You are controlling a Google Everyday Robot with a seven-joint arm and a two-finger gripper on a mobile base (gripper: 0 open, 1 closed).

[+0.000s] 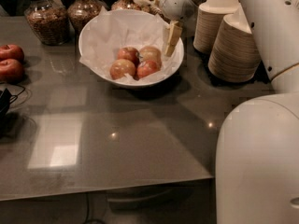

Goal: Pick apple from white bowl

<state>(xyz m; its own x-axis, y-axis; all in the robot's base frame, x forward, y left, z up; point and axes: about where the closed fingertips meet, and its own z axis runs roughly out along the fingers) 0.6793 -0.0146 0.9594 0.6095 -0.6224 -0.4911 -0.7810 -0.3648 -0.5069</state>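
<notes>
- Robot body [259, 157]: a large white shell filling the lower right, with the arm [266, 27] rising along the right edge and reaching left over the counter.
- Counter [117, 139]: a dark, glossy grey surface that carries everything else.
- White bowl [93, 34]: wide and shiny, lined with crinkled paper, standing at the back centre; it holds four apples.
- Stacked tan bowls [233, 50]: two piles just right of the white bowl.
- Glass jars [44, 15]: behind the bowl, at the back left.
- Gripper [164, 20]: above the bowl's right rim. One pale finger [172, 37] hangs down just beside the fruit, the other points out to the left, so the jaws stand wide and hold nothing.
- Apple [150, 53]: yellow-tan with a red blush, at the back right of the cluster and touching its neighbours. It is likely firm, fairly light and smooth-skinned, so it could slip; a hold across its widest part looks safest.
- Two red apples [10, 62]: at the far left edge, well apart from the bowl.
</notes>
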